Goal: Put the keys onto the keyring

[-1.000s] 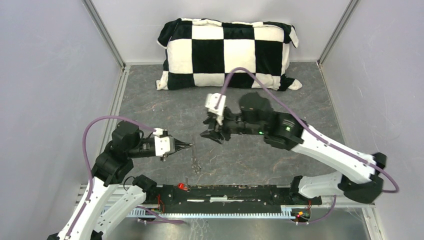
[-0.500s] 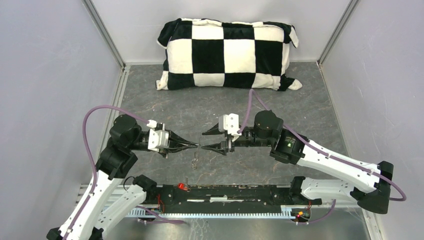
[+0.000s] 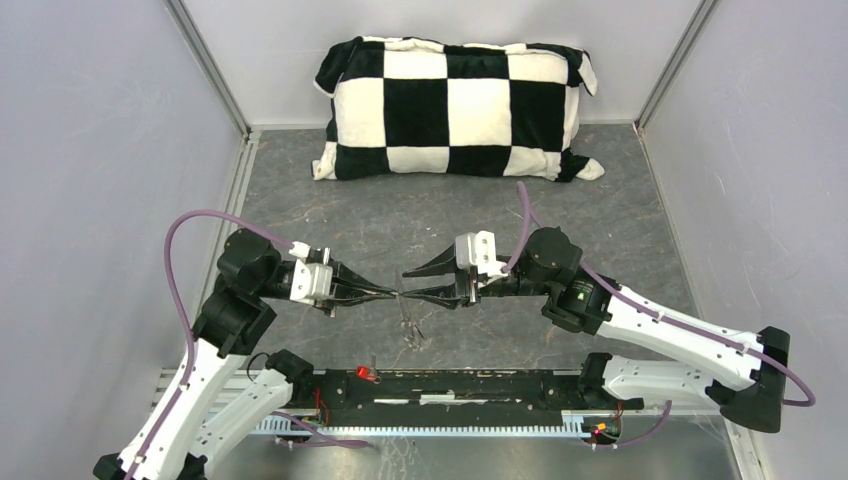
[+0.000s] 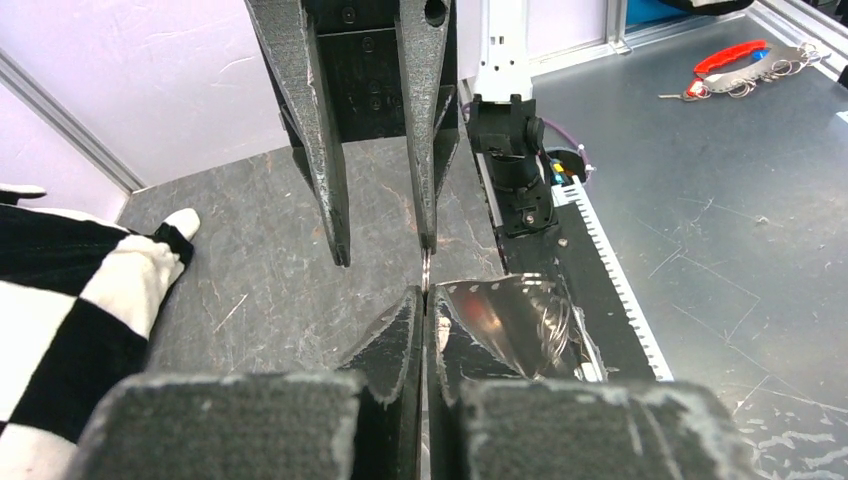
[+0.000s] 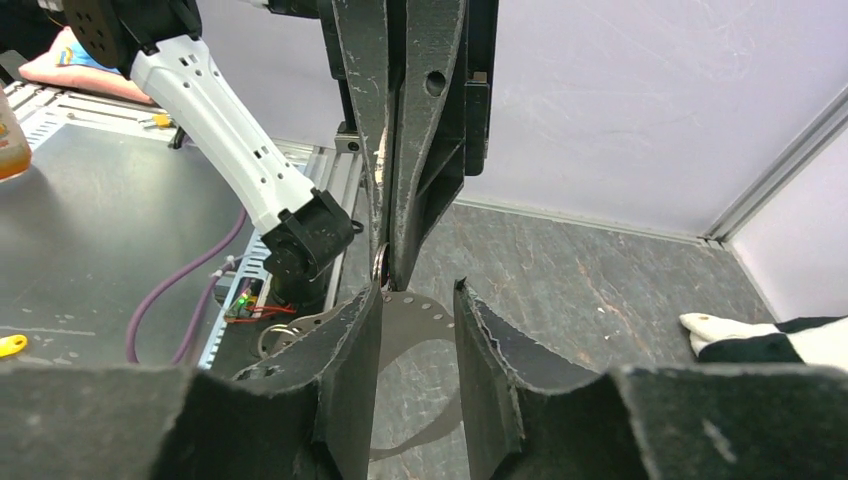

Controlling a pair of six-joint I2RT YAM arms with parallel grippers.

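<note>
My left gripper is shut on the keyring, a thin grey metal plate with holes that hangs below the fingertips with its small metal pieces. In the left wrist view a thin metal edge sticks out between the closed fingers. My right gripper is open and faces the left one tip to tip. Its lower finger touches the left fingertips. In the right wrist view the left fingers point down beside my left pad. A red key lies on the black rail at the near edge. The black key is out of view.
A black-and-white checked pillow lies against the back wall. The black rail runs along the near edge between the arm bases. Grey walls close in both sides. A red tool with loose rings lies on the metal bench outside.
The right gripper has swung down and left to meet the left gripper's tips. The left gripper has moved right with the keyring, which now hangs further right.
</note>
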